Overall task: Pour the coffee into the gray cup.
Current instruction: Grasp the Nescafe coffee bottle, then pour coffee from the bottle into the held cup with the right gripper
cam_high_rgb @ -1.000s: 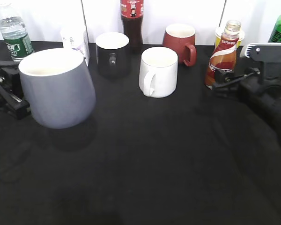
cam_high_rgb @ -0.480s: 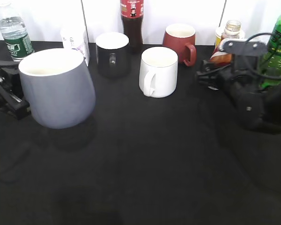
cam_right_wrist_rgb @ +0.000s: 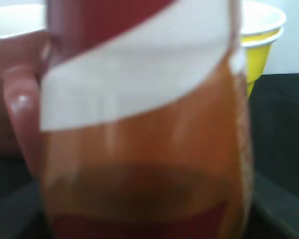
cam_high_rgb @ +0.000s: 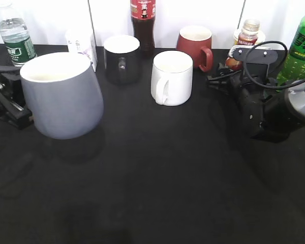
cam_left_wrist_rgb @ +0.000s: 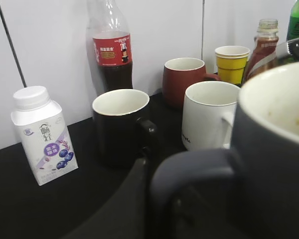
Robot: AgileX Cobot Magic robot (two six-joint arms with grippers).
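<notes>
The gray cup (cam_high_rgb: 63, 99) is at the left, tilted slightly, and its inside is cream-white. My left gripper (cam_high_rgb: 15, 101) is shut on its loop handle, which fills the bottom of the left wrist view (cam_left_wrist_rgb: 189, 169). The coffee (cam_high_rgb: 248, 35) stands at the back right and has no cap; only its neck and a bit of label show behind my right arm. My right gripper (cam_high_rgb: 221, 76) has just closed on its lower body. In the right wrist view the coffee (cam_right_wrist_rgb: 139, 124) fills the frame, with brown liquid inside. It also shows in the left wrist view (cam_left_wrist_rgb: 263, 47).
A white mug (cam_high_rgb: 172, 76), a shiny dark mug (cam_high_rgb: 121, 58) and a red mug (cam_high_rgb: 195, 46) stand mid-back. A cola bottle (cam_high_rgb: 143, 20), a milk carton (cam_high_rgb: 82, 46) and a water bottle (cam_high_rgb: 15, 38) are behind. A green bottle (cam_high_rgb: 302, 46) and a yellow paper cup (cam_left_wrist_rgb: 231, 62) flank the coffee.
My right arm has swung in from the right and now covers most of the coffee, with its jaws around it. The gray cup and my left gripper have not moved.
</notes>
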